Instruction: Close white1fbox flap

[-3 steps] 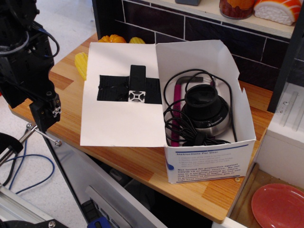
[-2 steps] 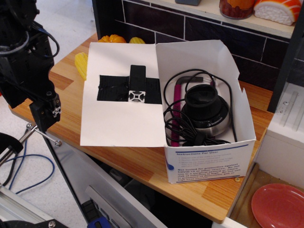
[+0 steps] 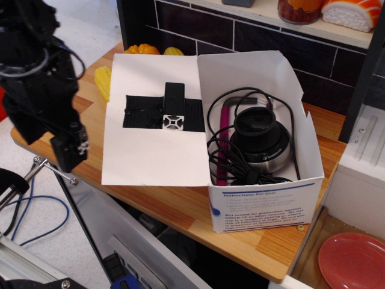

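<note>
White1fbox (image 3: 264,208) open on wooden counter, flap (image 3: 150,120) lying flat leftward, black tape showing

My end effector (image 3: 71,152) sits off the desk's (image 3: 180,208) left edge, bare wood between it and the open flap (image 3: 150,150). Corn cobs (image 3: 103,81) crowd the flap's far-left corner; front edge free.

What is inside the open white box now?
Inside the white box lie a round black device, a tangled black cable and a magenta stick. The floor beneath them is hidden.
</note>
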Controlling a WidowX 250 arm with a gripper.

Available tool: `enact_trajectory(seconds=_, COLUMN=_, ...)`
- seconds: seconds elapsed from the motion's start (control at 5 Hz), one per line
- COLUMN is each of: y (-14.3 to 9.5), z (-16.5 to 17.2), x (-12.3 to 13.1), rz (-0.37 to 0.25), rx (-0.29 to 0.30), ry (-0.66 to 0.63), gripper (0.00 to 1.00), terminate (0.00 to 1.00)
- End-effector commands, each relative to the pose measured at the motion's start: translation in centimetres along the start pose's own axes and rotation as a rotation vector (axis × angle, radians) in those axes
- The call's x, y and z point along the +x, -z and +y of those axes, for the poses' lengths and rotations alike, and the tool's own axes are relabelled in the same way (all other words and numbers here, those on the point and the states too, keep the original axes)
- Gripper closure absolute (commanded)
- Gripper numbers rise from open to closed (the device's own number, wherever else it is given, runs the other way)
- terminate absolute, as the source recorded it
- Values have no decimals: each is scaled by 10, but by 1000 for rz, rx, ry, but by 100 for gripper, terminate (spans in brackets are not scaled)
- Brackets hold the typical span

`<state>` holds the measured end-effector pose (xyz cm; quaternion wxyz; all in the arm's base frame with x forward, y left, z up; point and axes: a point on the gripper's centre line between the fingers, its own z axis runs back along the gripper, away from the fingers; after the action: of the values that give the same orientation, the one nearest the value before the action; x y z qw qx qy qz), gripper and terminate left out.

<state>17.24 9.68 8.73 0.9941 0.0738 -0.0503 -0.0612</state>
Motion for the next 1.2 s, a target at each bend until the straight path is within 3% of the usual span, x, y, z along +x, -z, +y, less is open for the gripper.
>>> enact_trajectory(seconds=0.0, y=-1, z=-9, x=16, rz=-44, rx=-40, ry=19, gripper=0, terminate=0)
enact_trajectory(seconds=0.6, y=-47, z=-18, x=35, rz=-45, rx=-19, ry=77, gripper=0, terminate=0)
enact_trajectory(seconds=1.0, y=-86, z=-40, x=68, rz=-49, rx=34, ry=81, gripper=0, terminate=0)
